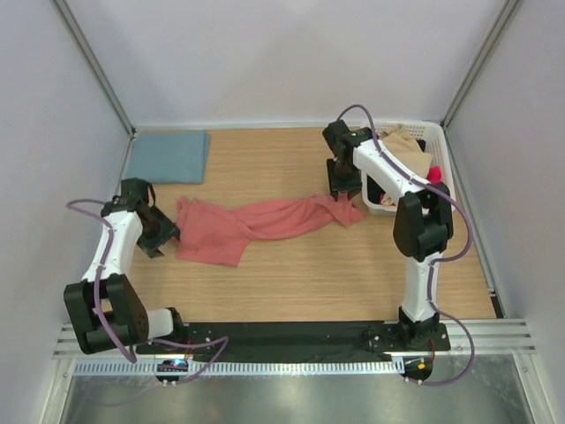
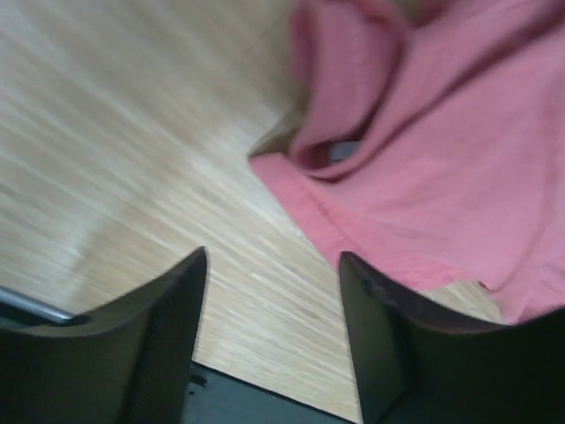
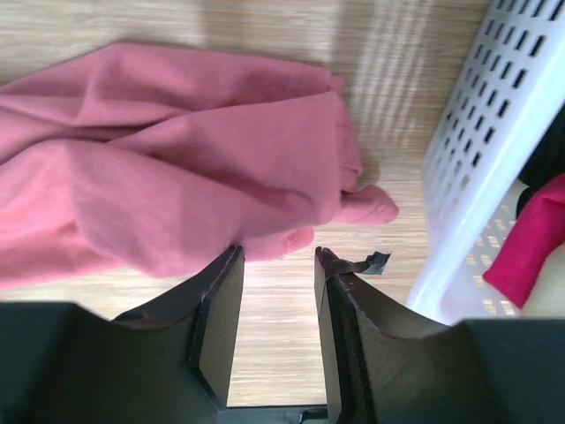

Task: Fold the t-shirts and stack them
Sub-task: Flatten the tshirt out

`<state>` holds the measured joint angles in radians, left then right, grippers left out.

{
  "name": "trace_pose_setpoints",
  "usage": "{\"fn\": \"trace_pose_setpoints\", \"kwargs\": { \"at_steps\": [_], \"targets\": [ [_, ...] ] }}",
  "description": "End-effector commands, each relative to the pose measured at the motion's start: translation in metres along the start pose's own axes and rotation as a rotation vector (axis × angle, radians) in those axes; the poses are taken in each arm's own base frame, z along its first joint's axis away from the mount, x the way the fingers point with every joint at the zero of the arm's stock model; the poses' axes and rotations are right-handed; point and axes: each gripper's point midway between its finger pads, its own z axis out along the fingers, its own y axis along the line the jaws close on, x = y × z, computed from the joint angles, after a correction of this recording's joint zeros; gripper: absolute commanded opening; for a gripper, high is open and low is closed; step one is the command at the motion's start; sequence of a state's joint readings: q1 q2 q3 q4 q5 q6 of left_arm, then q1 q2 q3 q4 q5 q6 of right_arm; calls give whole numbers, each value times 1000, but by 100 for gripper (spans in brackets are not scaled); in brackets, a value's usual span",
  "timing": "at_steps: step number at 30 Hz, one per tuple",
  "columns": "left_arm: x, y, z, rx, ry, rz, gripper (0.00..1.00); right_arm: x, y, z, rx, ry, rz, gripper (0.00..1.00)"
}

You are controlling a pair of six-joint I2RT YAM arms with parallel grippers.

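The salmon-red t-shirt (image 1: pixel 260 223) lies stretched and rumpled across the middle of the wooden table, its wide end at the left and a narrow bunched end at the right. The teal-blue t-shirt (image 1: pixel 168 155) rests folded flat at the back left corner. My left gripper (image 1: pixel 164 232) hangs just left of the red shirt's left edge (image 2: pixel 424 177), jaws open with only bare wood between them (image 2: pixel 272 265). My right gripper (image 1: pixel 342 188) hovers over the shirt's right end (image 3: pixel 203 168), jaws open (image 3: pixel 278 256) and empty, the cloth lying just beyond the fingertips.
A white perforated basket (image 1: pixel 440 159) stands at the back right, right beside the right arm, holding tan, black and red cloth (image 3: pixel 530 247). Its wall (image 3: pixel 485 168) is close to my right fingers. White enclosure walls ring the table; a black strip runs along the near edge.
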<state>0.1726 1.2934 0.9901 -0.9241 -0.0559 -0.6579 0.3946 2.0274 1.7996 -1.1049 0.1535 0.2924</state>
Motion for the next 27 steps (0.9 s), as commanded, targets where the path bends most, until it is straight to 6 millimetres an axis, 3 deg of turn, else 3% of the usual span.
{"fn": "trace_pose_setpoints", "kwargs": {
  "at_steps": [1, 5, 11, 16, 27],
  "targets": [
    [12, 6, 19, 56, 80, -160, 55, -11, 5, -42, -60, -112, -5, 45],
    [19, 11, 34, 22, 135, -151, 40, -3, 7, -47, -93, -112, -10, 45],
    [20, 5, 57, 34, 171, -145, 42, 5, 10, -49, -131, -127, 6, 45],
    [18, 14, 68, -26, 178, -123, 46, 7, 8, -49, -124, -127, 6, 45],
    [19, 15, 91, -64, 202, -86, 42, 2, 14, -48, -144, -128, 21, 45]
  ]
}}
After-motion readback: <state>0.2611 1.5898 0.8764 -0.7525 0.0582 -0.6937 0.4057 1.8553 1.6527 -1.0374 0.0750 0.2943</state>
